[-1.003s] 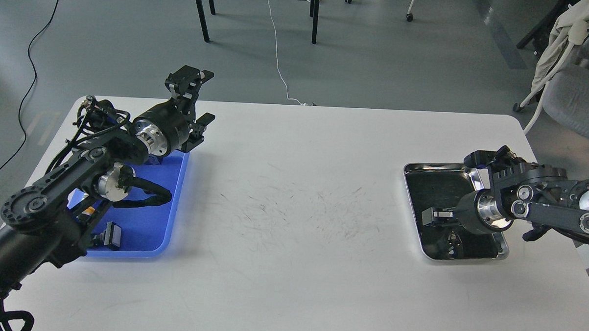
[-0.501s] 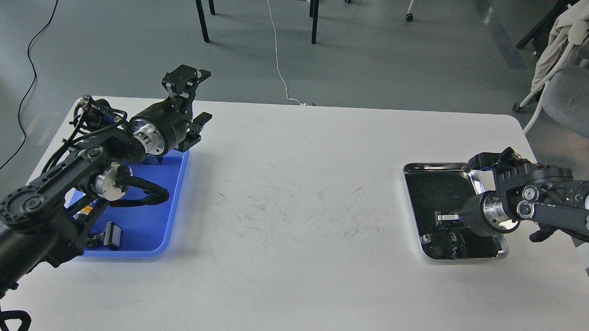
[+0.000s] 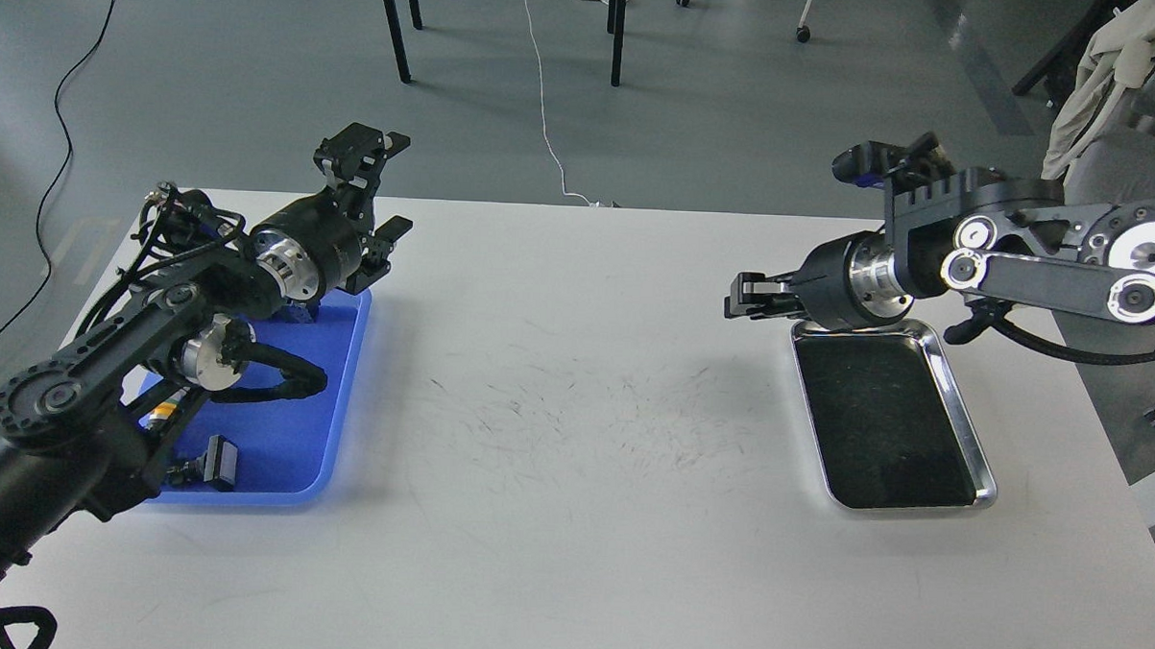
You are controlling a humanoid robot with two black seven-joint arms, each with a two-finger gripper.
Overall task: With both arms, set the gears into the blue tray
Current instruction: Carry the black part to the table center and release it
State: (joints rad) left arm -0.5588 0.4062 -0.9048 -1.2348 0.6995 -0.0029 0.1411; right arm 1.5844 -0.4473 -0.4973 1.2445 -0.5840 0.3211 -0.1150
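The blue tray (image 3: 290, 430) lies at the table's left, partly covered by my left arm. My left gripper (image 3: 378, 195) hangs above the tray's far right corner, its two fingers spread wide open with nothing between them. My right gripper (image 3: 744, 300) points left, raised above the far left corner of the silver tray (image 3: 886, 422). Its fingers are dark and close together, and I cannot tell whether anything sits between them. Some gears show in the blue tray. The silver tray's dark bottom looks bare.
A boxy black gear and a yellow-capped part (image 3: 165, 412) lie in the blue tray's near end. The white table (image 3: 574, 411) is scuffed in the middle. Chair legs and cables stand on the floor beyond the far edge.
My right arm has lifted out of the silver tray and swung up and to the left. My left arm has drifted slightly left, its gripper still open.
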